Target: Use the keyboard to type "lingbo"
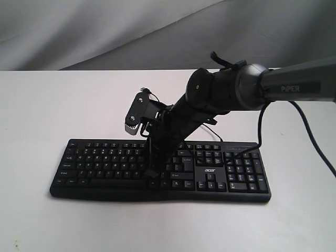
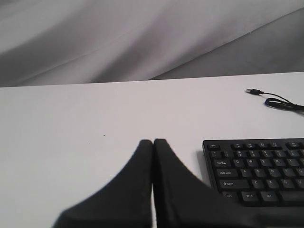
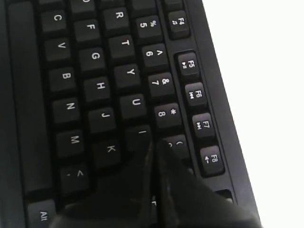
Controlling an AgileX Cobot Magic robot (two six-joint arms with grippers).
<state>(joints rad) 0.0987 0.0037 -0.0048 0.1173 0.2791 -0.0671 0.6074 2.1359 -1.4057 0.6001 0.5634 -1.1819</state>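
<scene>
The black keyboard (image 1: 105, 157) with white legends and an "acer" logo lies across the white table, and its keys fill the right wrist view (image 3: 95, 57). My right gripper (image 1: 152, 174) reaches in from the right and points down over the right-hand part of the letter block. Its fingers are shut with nothing between them. In the right wrist view its tips (image 3: 154, 143) show against the I and 9 keys, and the fingers hide the keys beneath them. My left gripper (image 2: 153, 141) is shut and empty over bare table. It is left of the keyboard's Esc corner (image 2: 211, 146) and out of the exterior view.
The keyboard's thin cable (image 2: 285, 102) and USB plug (image 2: 254, 90) lie loose on the table behind it. The right arm's thick cable (image 1: 315, 142) hangs beside the number pad. A grey cloth backdrop (image 1: 105, 31) rises behind the white table (image 1: 42, 105).
</scene>
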